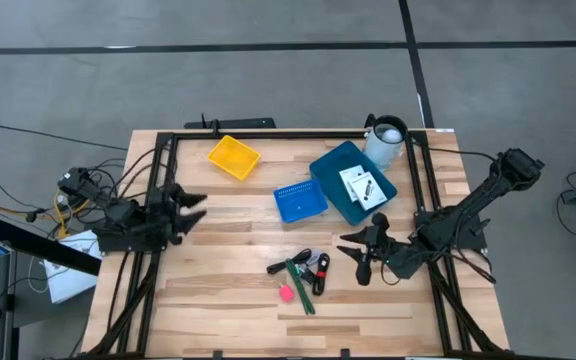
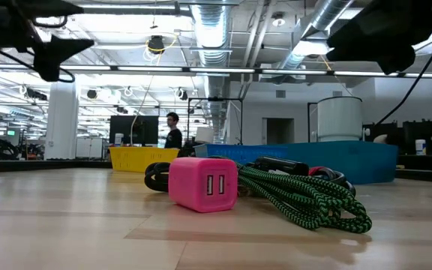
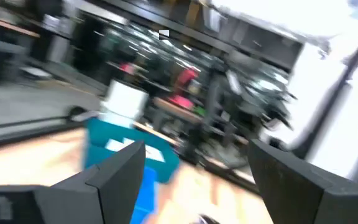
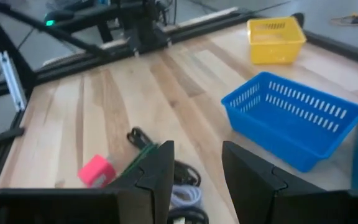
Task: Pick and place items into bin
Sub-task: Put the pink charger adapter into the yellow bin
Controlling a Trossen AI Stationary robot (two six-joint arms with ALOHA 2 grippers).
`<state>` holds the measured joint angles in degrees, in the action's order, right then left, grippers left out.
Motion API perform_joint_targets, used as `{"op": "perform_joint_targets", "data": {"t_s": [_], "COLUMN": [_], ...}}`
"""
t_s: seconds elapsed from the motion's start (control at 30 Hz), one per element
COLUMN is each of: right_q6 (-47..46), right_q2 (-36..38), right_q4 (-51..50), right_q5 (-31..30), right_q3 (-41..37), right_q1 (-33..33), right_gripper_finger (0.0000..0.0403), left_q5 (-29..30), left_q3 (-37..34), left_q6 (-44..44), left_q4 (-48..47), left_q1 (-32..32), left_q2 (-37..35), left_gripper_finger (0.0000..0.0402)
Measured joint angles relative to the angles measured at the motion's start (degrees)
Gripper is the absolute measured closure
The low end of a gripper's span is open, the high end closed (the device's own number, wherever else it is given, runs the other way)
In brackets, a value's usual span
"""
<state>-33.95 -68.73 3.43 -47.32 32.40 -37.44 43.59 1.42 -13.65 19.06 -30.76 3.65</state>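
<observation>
A pink block [image 1: 286,293] [image 2: 203,184], a black-and-green cord [image 1: 299,283] [image 2: 306,196] and small black pieces [image 1: 315,266] lie together on the wooden table near its front middle. Two white cards [image 1: 361,186] lie flat in the large blue bin [image 1: 330,172] at the back right. My right gripper [image 1: 356,255] [image 4: 194,168] is open, hovering just right of the pile with nothing between its fingers. My left gripper [image 1: 196,208] [image 3: 197,168] is moving, open, at the table's left edge, raised off the table.
A small blue slatted basket [image 1: 300,201] [image 4: 291,115] stands left of the bin. A yellow basket [image 1: 233,157] [image 4: 276,38] sits at the back. A white cylinder [image 1: 386,140] stands at the back right corner. Black frame rails [image 1: 158,200] run along both table sides.
</observation>
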Motion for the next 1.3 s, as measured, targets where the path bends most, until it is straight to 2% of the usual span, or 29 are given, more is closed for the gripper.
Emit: {"op": "perform_joint_targets", "data": {"t_s": [0.17,0.33,0.47,0.67,0.97,1.13,1.3], "right_q6": [0.1,0.1,0.0,-0.1,-2.0,-10.4,-18.8], "right_q2": [0.0,0.0,0.0,0.2,0.4,3.7,5.9], "right_q4": [-0.9,-1.3,-1.4,-2.3,-6.0,-14.9,-21.8], "right_q5": [1.2,1.3,1.4,1.3,1.8,2.3,-0.8], "right_q3": [0.0,0.0,0.0,0.0,0.0,0.0,0.0], "right_q1": [0.0,0.0,0.0,0.0,0.0,-0.3,-3.5], "right_gripper_finger": [0.0274,0.0274,0.0274,0.0274,0.0274,0.0274,0.0274], "left_q5": [-5.2,-7.5,-9.2,-15.7,-34.3,-38.2,-41.5], "left_q3": [3.4,12.2,23.2,43.3,66.6,74.8,78.7], "left_q6": [-3.7,-4.1,-0.8,0.9,12.1,18.8,26.0], "left_q4": [-5.0,-10.3,-19.7,-42.1,-56.1,-63.3,-64.2], "left_q1": [0.0,0.0,0.4,4.1,9.9,11.4,11.9], "left_q2": [6.0,19.1,32.6,53.1,77.4,87.3,94.0], "left_gripper_finger": [0.0129,0.0129,0.0129,0.0129,0.0129,0.0129,0.0129]}}
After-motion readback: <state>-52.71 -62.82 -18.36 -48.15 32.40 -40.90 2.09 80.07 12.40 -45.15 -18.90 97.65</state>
